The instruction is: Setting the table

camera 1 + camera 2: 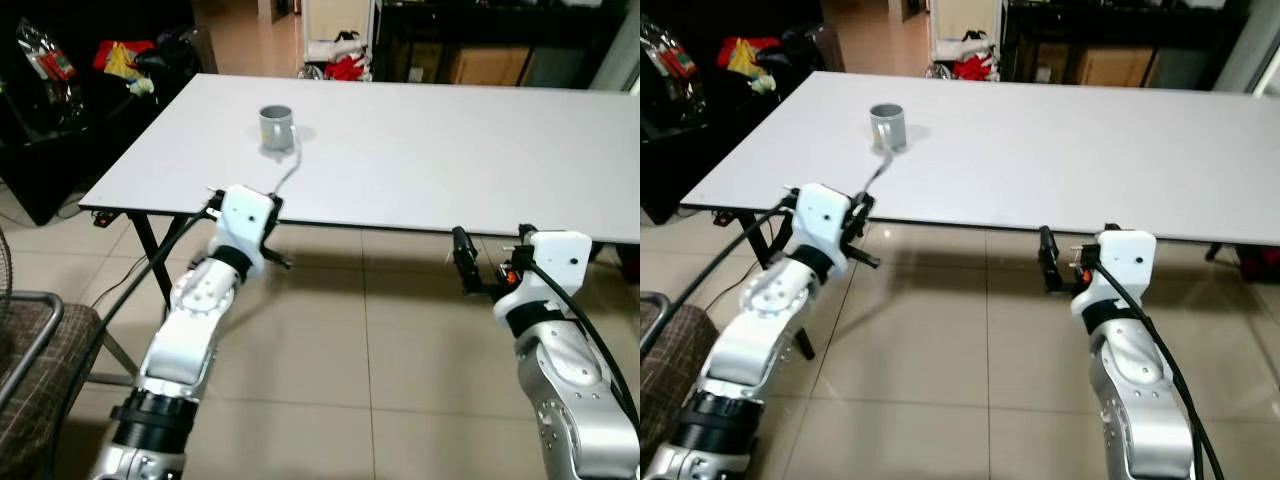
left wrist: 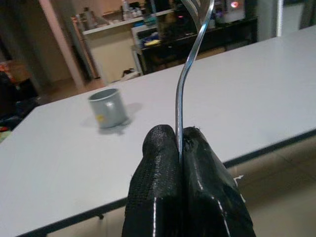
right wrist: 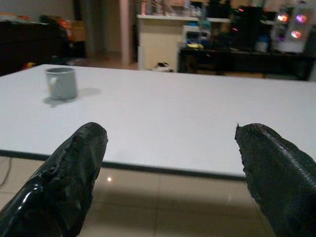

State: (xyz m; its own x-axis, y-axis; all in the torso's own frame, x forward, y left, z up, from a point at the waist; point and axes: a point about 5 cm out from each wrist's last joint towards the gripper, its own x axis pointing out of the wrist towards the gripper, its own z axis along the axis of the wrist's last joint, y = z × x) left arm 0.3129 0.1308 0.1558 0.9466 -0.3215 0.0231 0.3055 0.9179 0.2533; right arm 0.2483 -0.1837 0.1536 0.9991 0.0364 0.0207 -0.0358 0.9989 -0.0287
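Left gripper (image 2: 180,148) pinches fork (image 2: 190,74) at table (image 1: 450,150) edge.
Fork's long axis points ahead toward mug (image 1: 276,127), tines over the tabletop; right gripper (image 3: 170,163) gapes wide, nothing held.

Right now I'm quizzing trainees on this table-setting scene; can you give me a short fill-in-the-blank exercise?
1. The left gripper is shut on a ____.
2. The only dish standing on the white table is a grey ____.
3. The right gripper has its fingers ____ and holds nothing.

Missing words: fork; mug; open
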